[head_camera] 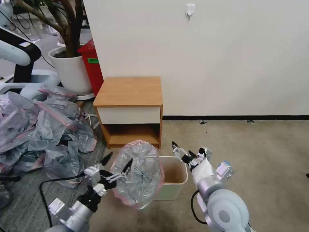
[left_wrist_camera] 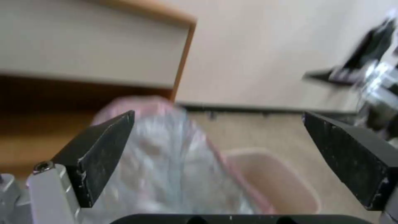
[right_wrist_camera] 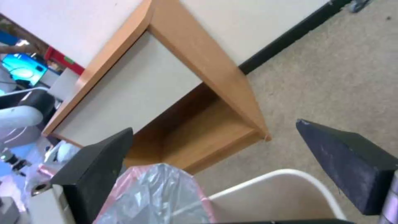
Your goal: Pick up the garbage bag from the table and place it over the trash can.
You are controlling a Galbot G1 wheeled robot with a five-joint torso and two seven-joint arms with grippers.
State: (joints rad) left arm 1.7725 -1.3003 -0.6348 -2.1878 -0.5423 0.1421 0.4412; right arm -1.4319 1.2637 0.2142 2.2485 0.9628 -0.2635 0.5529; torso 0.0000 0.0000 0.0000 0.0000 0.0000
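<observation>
The garbage bag (head_camera: 138, 174) is puffed up like a balloon, grey and crinkly with a pink rim band, and stands at the left side of the cream trash can (head_camera: 175, 175) on the floor. My left gripper (head_camera: 117, 162) is open at the bag's left side, one finger in front of the plastic and nothing pinched. In the left wrist view the bag (left_wrist_camera: 166, 168) lies beyond the open gripper (left_wrist_camera: 219, 113), beside the can (left_wrist_camera: 273, 180). My right gripper (head_camera: 184, 151) hangs open over the can's right rim. From the right wrist, bag (right_wrist_camera: 161, 196) and can rim (right_wrist_camera: 290, 174) appear below the table (right_wrist_camera: 136, 87).
The light-wood table (head_camera: 128, 91) stands against the wall just behind the can. A big heap of grey-pink bags (head_camera: 38, 129) covers the floor at left, with a white plant pot (head_camera: 70, 71) and a red bin (head_camera: 91, 64) behind. Open carpet (head_camera: 257, 154) lies to the right.
</observation>
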